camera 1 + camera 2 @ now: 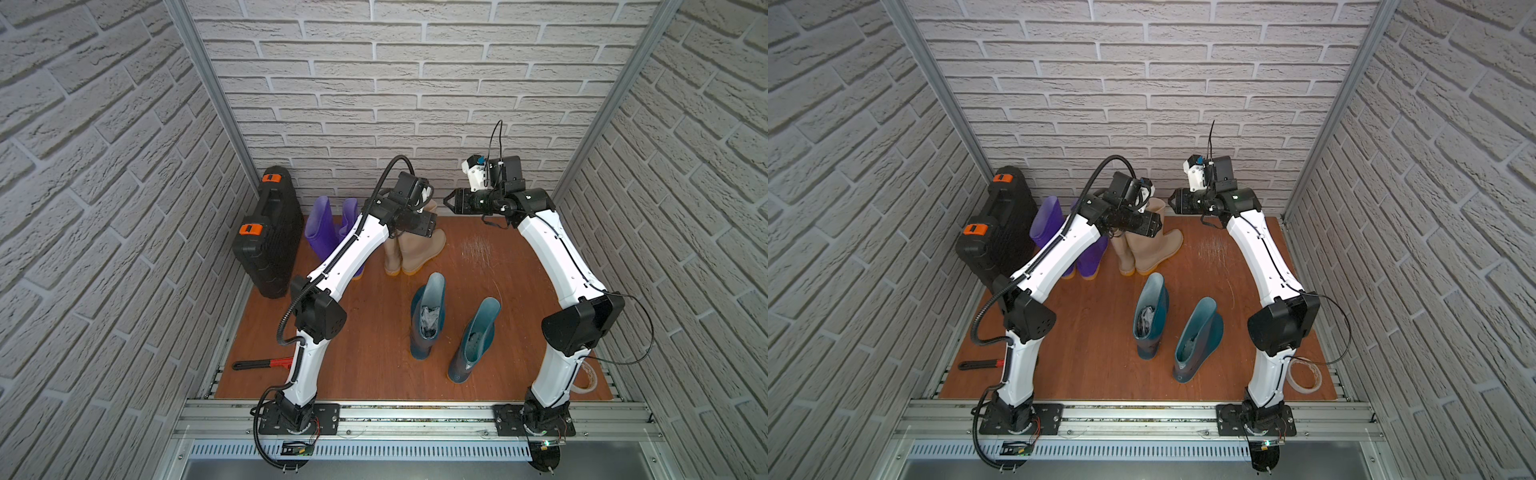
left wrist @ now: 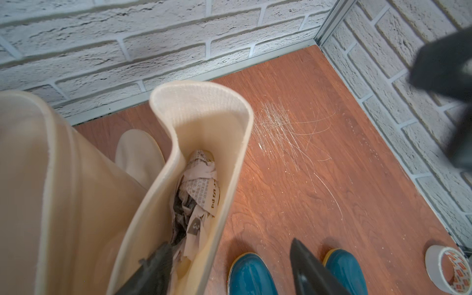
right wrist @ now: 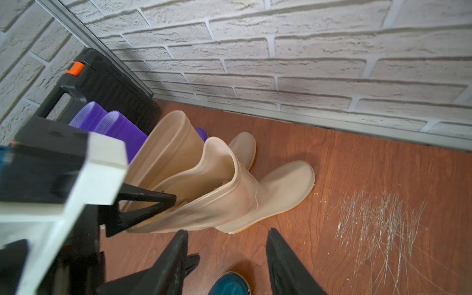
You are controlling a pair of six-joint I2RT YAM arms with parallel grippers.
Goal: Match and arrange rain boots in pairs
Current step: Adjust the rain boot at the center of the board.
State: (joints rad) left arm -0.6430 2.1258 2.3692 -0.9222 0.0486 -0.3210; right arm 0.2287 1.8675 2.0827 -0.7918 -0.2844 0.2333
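Observation:
Two purple rain boots [image 1: 320, 228] stand by the back wall next to the black case. Beside them are two beige boots [image 1: 419, 249], the nearer one [image 3: 229, 194] leaning towards the other. My left gripper [image 2: 228, 242] is open over that boot's top: one finger [image 2: 153, 268] is inside the paper-stuffed shaft, the other [image 2: 306, 268] well outside its wall. Two dark teal boots [image 1: 428, 316] [image 1: 473, 340] stand apart mid-floor. My right gripper [image 3: 226, 231] hangs open and holds nothing, just right of the beige pair in both top views.
A black hard case [image 1: 270, 232] with orange latches leans in the back left corner. A black and red tool [image 1: 257, 364] lies at the front left. A tape roll [image 1: 1304, 374] sits front right. Brick walls close three sides; the floor [image 1: 478, 249] is scratched.

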